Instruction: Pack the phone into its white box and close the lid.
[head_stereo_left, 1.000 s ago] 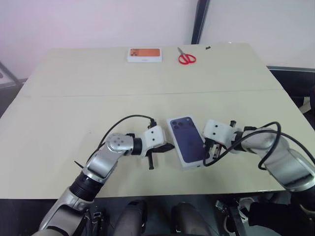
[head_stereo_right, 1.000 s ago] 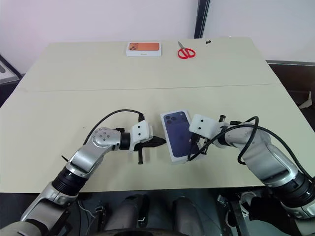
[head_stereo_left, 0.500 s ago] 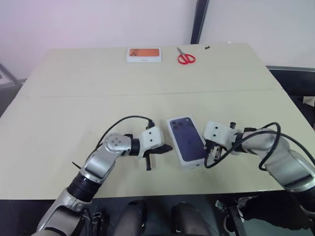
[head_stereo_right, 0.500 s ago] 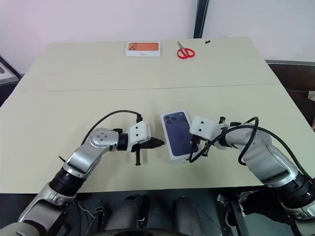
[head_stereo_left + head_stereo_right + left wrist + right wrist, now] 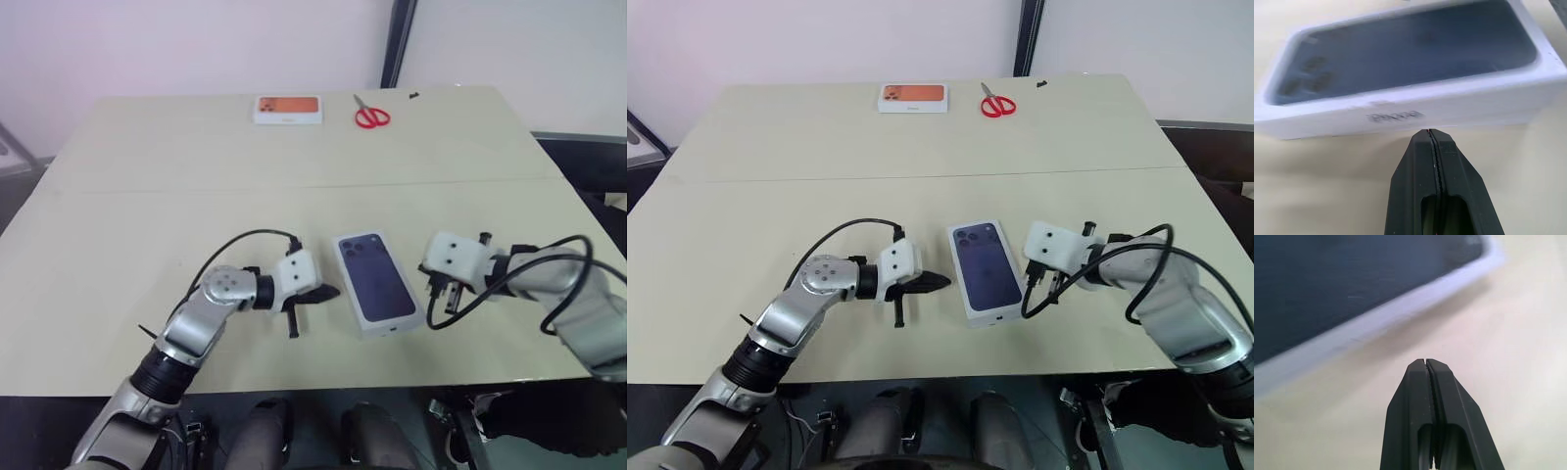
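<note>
The phone itself is hidden and the white box's tray is covered: the lid (image 5: 375,282) sits on it, printed with a dark-blue phone back, near the table's (image 5: 127,225) front edge. The left gripper (image 5: 326,292), fingers pressed together, points at its left side, just short of it. The right gripper (image 5: 1029,281), also closed and empty, hangs just beside its right side. Far back lie an orange-topped box (image 5: 288,108) and red scissors (image 5: 371,116)

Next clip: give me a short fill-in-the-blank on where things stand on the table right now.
1. The lid sits ___ on the white box.
2. Both tools, left tool and right tool, have their fingers ___.
3. The red scissors lie at the table's ___ edge.

Missing words: closed; shut; far
</note>
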Robot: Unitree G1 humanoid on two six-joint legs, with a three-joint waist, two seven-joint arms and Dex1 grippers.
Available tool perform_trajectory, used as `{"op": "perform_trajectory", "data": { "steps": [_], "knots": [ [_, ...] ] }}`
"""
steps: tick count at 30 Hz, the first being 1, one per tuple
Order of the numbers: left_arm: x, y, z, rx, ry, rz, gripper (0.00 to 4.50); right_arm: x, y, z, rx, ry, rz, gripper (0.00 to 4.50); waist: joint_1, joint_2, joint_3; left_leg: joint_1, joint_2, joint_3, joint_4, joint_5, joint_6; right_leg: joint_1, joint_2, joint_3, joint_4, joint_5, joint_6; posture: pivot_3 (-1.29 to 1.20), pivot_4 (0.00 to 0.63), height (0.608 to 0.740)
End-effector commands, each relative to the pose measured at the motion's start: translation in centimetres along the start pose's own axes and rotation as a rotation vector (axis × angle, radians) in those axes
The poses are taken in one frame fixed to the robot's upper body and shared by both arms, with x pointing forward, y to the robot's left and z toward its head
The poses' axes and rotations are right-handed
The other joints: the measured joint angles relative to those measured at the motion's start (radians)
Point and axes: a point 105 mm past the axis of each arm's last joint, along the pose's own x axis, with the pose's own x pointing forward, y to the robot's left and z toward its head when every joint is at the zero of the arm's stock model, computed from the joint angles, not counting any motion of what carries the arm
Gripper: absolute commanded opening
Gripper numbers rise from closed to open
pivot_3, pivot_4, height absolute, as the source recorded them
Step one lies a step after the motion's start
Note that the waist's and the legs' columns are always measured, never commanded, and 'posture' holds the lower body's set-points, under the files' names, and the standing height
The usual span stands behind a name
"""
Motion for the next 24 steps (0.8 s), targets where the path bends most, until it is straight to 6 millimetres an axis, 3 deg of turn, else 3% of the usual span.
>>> {"op": "perform_trajectory", "data": {
  "steps": [1,6,10,16,24],
  "knots": [
    [-0.3,2.5,2.3,0.037,-0.089,0.124,0.00,-2.0,-0.2,1.9,0.047,-0.134,0.043,0.05,0.002,0.000,0.000,0.000,0.000,0.000,0.000,0.000,0.000,0.000,0.000,0.000,0.000,0.000,0.000,0.00,0.150,0.740],
    [1.0,2.5,2.5,0.049,-0.103,0.130,0.00,-2.9,3.9,3.0,0.109,-0.207,0.265,0.05,0.003,0.000,0.000,0.000,0.000,0.000,0.003,0.000,0.001,0.002,0.001,0.000,0.000,0.000,0.001,0.00,0.150,0.740],
    [2.4,1.7,2.4,0.056,-0.090,0.085,0.00,-1.9,6.6,2.2,0.111,-0.164,0.329,0.05,0.004,0.000,0.000,-0.001,0.000,0.000,0.006,-0.001,0.001,0.002,0.001,0.000,0.001,0.000,0.001,0.00,0.150,0.740],
    [3.3,0.8,1.1,0.089,-0.026,0.026,0.00,-0.8,7.7,-0.1,0.089,-0.061,0.313,0.05,0.011,-0.003,-0.003,0.003,0.000,-0.001,0.007,-0.001,0.002,0.006,0.001,0.000,0.001,0.001,0.002,0.00,0.150,0.740],
    [3.4,-0.2,0.3,0.078,0.002,-0.020,0.00,-0.9,8.8,-0.6,0.097,-0.050,0.348,0.05,0.020,-0.008,-0.009,0.011,0.000,-0.001,0.006,-0.003,0.004,0.016,0.000,0.000,-0.004,0.000,0.002,0.00,0.150,0.740]
  ]
}}
